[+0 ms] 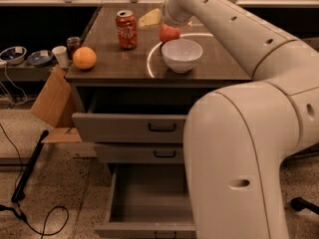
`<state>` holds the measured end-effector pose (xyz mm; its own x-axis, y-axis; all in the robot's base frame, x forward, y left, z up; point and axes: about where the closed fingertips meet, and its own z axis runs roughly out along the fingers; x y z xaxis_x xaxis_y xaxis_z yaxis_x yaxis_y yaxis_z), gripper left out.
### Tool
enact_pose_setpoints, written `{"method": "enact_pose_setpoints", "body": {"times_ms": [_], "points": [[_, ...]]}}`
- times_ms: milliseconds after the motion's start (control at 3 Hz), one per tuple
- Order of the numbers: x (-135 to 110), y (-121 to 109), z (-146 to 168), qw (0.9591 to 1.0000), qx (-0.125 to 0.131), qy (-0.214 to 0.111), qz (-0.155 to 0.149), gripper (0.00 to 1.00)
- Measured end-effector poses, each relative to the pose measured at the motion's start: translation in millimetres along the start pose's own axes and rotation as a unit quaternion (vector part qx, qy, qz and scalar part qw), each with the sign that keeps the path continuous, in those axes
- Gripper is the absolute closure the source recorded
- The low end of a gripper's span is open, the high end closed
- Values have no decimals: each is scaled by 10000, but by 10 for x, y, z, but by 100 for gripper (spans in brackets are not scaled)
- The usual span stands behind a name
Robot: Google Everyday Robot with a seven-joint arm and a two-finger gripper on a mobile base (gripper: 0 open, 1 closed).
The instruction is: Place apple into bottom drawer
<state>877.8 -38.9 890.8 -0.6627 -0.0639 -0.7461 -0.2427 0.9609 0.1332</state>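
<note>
The apple (pixel 169 33) is red-pink and rests on the dark cabinet top (pixel 114 63), just behind the white bowl (pixel 182 55). My gripper (pixel 171 24) is at the end of the white arm, directly above and against the apple, and one yellow finger shows plainly left of the wrist. The bottom drawer (pixel 149 198) is pulled out wide at floor level and its grey interior holds nothing.
A red soda can (pixel 126 29) and an orange (pixel 84 58) stand on the top. The top drawer (pixel 129 127) is partly out above the middle drawer (pixel 149 153). Cardboard (pixel 52 103) and cables (pixel 30 218) lie at the left. My arm's large body (pixel 239 163) fills the right.
</note>
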Motion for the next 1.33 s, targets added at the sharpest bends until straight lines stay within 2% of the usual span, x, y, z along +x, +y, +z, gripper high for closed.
{"method": "enact_pose_setpoints", "body": {"times_ms": [333,1000,1333], "points": [[-2,45,102,9999,121,51,-1,0],[33,14,289,9987,344,-18,376,0],[64,-59,326,9977,509,10,441,3]]}}
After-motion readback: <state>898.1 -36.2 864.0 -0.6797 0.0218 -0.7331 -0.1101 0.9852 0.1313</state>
